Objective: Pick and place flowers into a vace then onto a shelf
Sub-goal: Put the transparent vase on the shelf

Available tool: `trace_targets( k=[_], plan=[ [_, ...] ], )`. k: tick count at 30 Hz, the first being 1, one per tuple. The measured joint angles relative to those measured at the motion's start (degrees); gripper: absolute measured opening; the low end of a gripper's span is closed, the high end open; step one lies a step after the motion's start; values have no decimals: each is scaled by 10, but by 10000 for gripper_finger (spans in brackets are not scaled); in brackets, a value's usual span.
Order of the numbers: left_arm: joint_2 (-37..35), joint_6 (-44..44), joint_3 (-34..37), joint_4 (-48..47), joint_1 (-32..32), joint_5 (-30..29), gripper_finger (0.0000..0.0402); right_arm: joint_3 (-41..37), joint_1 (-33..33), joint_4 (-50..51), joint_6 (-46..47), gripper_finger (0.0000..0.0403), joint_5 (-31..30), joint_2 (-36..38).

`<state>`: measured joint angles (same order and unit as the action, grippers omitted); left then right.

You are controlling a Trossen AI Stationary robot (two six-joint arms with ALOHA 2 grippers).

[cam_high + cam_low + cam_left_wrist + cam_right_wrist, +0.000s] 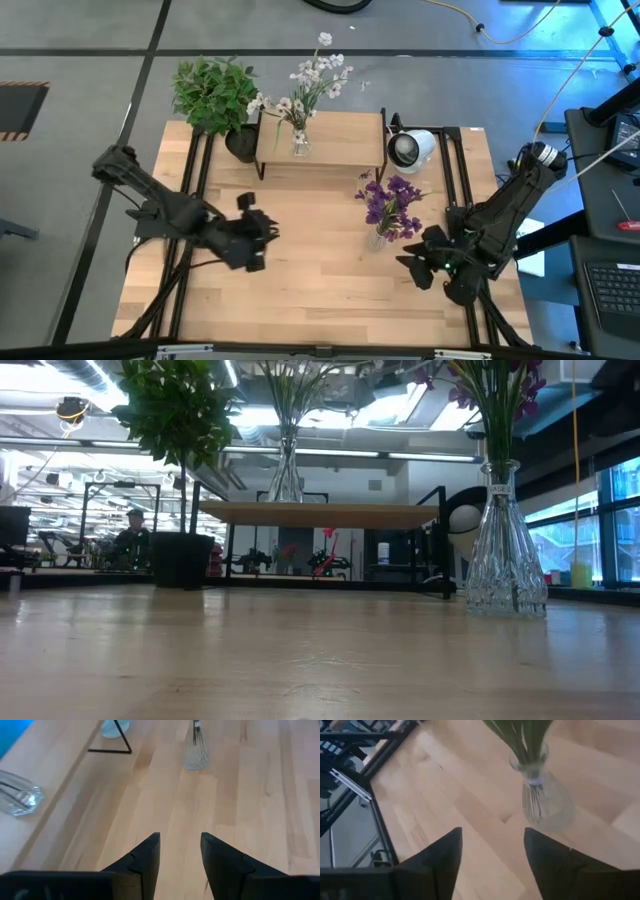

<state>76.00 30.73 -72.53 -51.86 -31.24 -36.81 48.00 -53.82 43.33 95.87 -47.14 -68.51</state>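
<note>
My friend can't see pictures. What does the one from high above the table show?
A wooden table holds a glass vase of purple flowers, while white-pink flowers in another vase stand on a small shelf at the back. The left gripper and right gripper hang open and empty nearby. A leafy potted plant stands beside the shelf.

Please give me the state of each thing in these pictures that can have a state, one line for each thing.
white-pink flowers: in a glass vase, upright on the shelf.
purple flowers: in a second glass vase, upright on the table, not on the shelf.
potted plant: upright, beside the shelf.
left gripper: open, empty, above the table.
right gripper: open, empty, near the purple flowers' vase.
</note>
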Motion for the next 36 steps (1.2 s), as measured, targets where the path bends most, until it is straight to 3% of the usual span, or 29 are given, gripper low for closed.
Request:
trace_targets(
  k=[6,10,18,36],
  plan=[
    [-73,52,0,-74,-46,-44,129,-32,31,-92,-154,236,-8,-10],
    [-105,89,0,-111,-57,-55,129,-34,64,-85,-159,227,-6,-37],
    [-116,66,0,-119,-58,-56,128,-34,115,-88,-204,214,-2,-103],
    [-114,41,0,-128,-58,-56,127,-34,159,-116,-256,213,-89,-159]
  ],
)
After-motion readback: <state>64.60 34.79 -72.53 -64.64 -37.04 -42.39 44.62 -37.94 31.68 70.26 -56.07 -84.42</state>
